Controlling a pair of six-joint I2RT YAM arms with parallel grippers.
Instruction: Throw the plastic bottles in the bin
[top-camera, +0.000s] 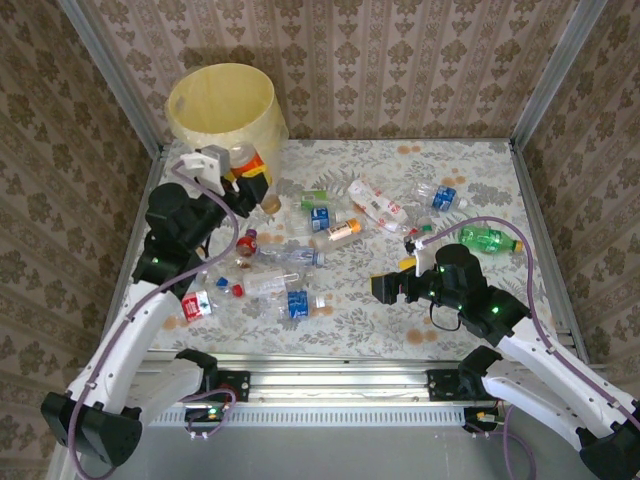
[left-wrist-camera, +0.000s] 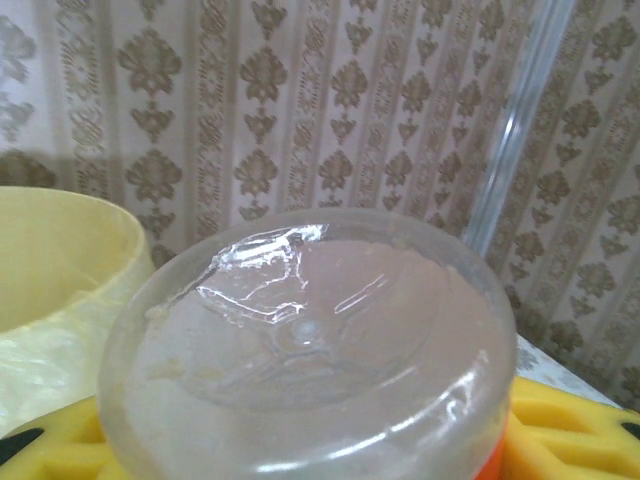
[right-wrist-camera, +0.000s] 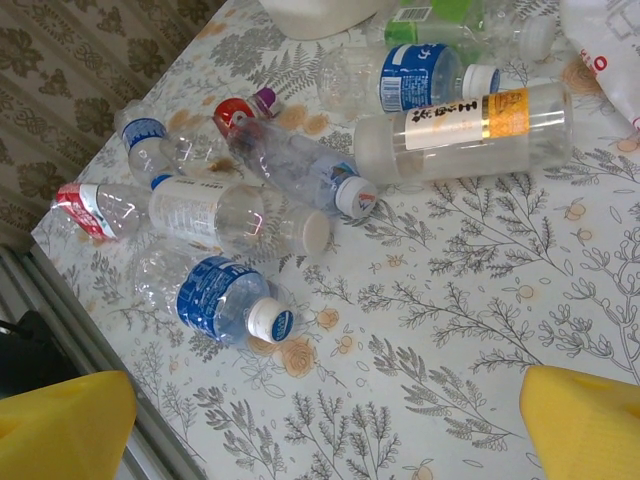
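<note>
My left gripper (top-camera: 243, 172) is shut on a clear plastic bottle (left-wrist-camera: 310, 340) with an orange label, held up beside the pale-yellow bin (top-camera: 222, 105). In the left wrist view the bottle's base faces the camera, between yellow fingers (left-wrist-camera: 570, 430), and the bin rim (left-wrist-camera: 70, 240) lies to the left. Several plastic bottles lie scattered on the table, among them a blue-labelled one (right-wrist-camera: 215, 300), an orange-labelled one (right-wrist-camera: 470, 125) and a green one (top-camera: 487, 238). My right gripper (top-camera: 395, 285) hangs open over bare tablecloth, its yellow fingertips (right-wrist-camera: 60, 425) wide apart and the blue-labelled bottle just ahead on the left.
The floral tablecloth (top-camera: 400, 320) ends in a metal rail (top-camera: 340, 380) at the near edge. Patterned walls and metal posts (top-camera: 545, 70) close in the back and sides. The bin stands in the far left corner.
</note>
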